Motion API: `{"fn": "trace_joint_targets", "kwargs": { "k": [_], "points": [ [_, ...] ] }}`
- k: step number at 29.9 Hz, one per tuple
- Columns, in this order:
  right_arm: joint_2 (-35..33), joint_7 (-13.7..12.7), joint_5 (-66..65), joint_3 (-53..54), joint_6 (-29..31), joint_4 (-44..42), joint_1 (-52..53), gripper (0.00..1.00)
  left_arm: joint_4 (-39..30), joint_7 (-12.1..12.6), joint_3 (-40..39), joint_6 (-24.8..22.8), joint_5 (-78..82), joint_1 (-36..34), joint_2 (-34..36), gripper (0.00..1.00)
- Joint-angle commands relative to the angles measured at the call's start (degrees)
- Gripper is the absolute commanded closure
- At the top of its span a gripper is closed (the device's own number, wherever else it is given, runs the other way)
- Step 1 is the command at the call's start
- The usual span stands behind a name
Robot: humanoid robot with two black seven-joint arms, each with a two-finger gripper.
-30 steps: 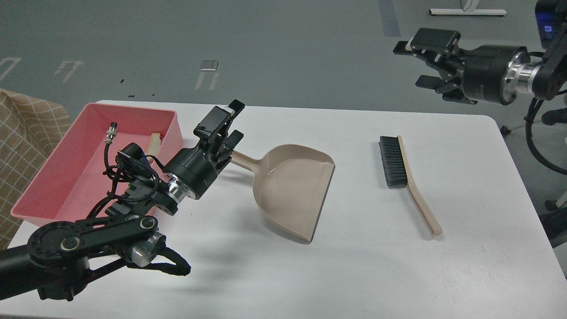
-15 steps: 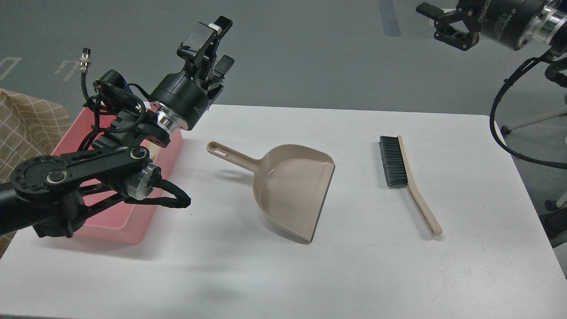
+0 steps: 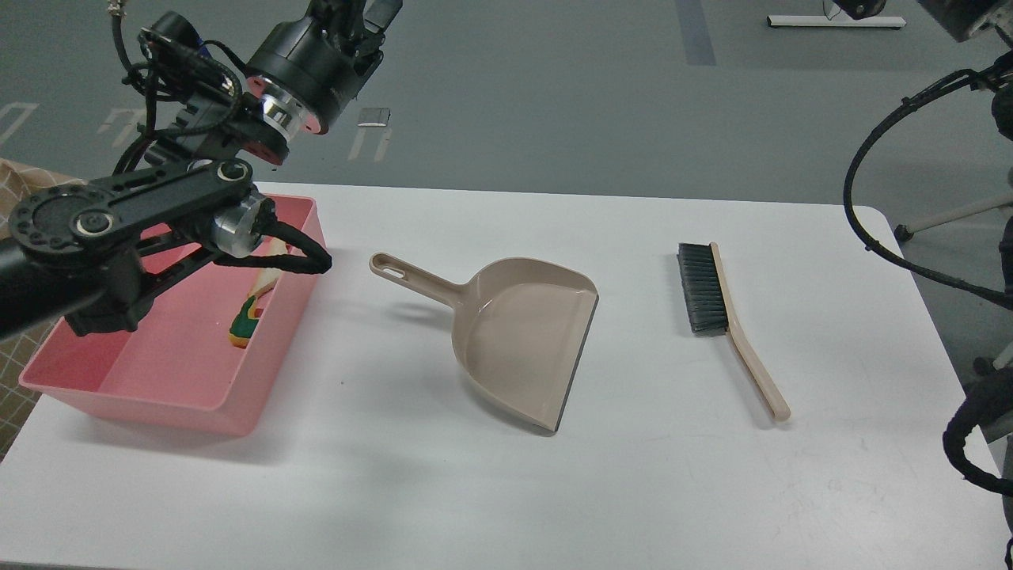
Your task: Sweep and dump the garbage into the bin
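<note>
- Worktop (image 3: 673,491) — white, rounded corners; it carries 3 items.
- Left arm (image 3: 134,214) — enters from the left edge and rises over the bin; its gripper (image 3: 360,9) is cut off at the top edge, so I cannot tell how the jaws stand.
- Right arm (image 3: 961,16) — only a cuff and black cables show at the top right corner and right edge; its gripper is out of view.
- Bin (image 3: 158,392) — pink tub at the worktop's left edge, upright, partly hidden behind the left arm.
- Dustpan (image 3: 518,336) — beige, flat near the worktop's centre, handle pointing toward the bin, mouth toward the front right; well apart from the bin.
- Brush (image 3: 724,313) — right of the dustpan and apart from it, dark bristles toward the far edge, beige handle toward the front edge.
- Garbage (image 3: 252,305) — inside the bin along its right wall: a pale piece with a mostly green, yellow-edged piece just below it; details partly hidden.
</note>
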Motion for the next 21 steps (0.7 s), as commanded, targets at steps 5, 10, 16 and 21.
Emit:
{"fn": "trace_joint_targets", "kwargs": {
  "k": [5, 10, 16, 21],
  "points": [
    [4.1, 0.8, 7.5, 1.4, 0.0, -3.9, -4.5, 0.09, 10.5, 0.0, -7.1, -10.5, 0.0, -0.8, -4.5, 0.03],
    [6.3, 1.8, 8.3, 1.4, 0.0, -9.2, -4.9, 0.09, 15.1, -0.1, -12.2, -16.8, 0.0, -0.2, -6.4, 0.03],
    [6.9, 1.8, 8.3, 1.4, 0.0, -14.6, -6.1, 0.07, 17.7, -0.5, -13.4, -22.2, -1.0, 2.5, -7.4, 0.03],
    [6.7, 1.8, 8.3, 1.2, 0.0, -14.8, -9.2, 0.06, 17.9, -0.3, -15.1, -25.4, -4.2, 4.3, -8.5, 0.03]
  ]
}}
